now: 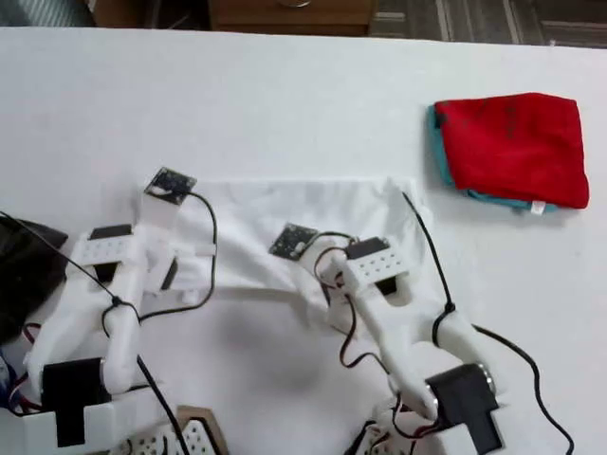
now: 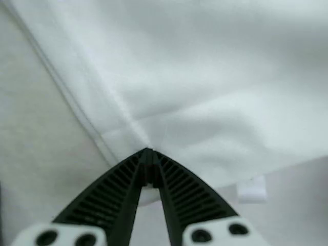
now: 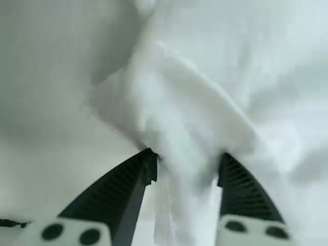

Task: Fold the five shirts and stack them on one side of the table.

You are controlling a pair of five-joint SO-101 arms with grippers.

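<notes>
The white shirt (image 1: 303,223) lies spread on the table (image 1: 285,85) with its long axis running across, from one arm to the other, and both grippers work along its near edge. The left gripper (image 2: 147,160) is clenched on the shirt's hem at the left end, its ribbed tips meeting with a pinch of cloth between them. The right gripper (image 3: 187,164) stands released, its jaws apart and astride a raised ridge of the same cloth nearer the middle; whether that ridge is a sleeve or a bunched fold is hard to say from so close.

The finished pile sits well apart on the far right of the table: a folded red shirt (image 1: 512,147) on top of a teal shirt (image 1: 442,156) that shows along its left rim. So the pile lies on the right arm's side, across and beyond the white shirt's right end; a fold would likely carry the left end over toward the right, and the right arm is the nearer one for the final placing.
</notes>
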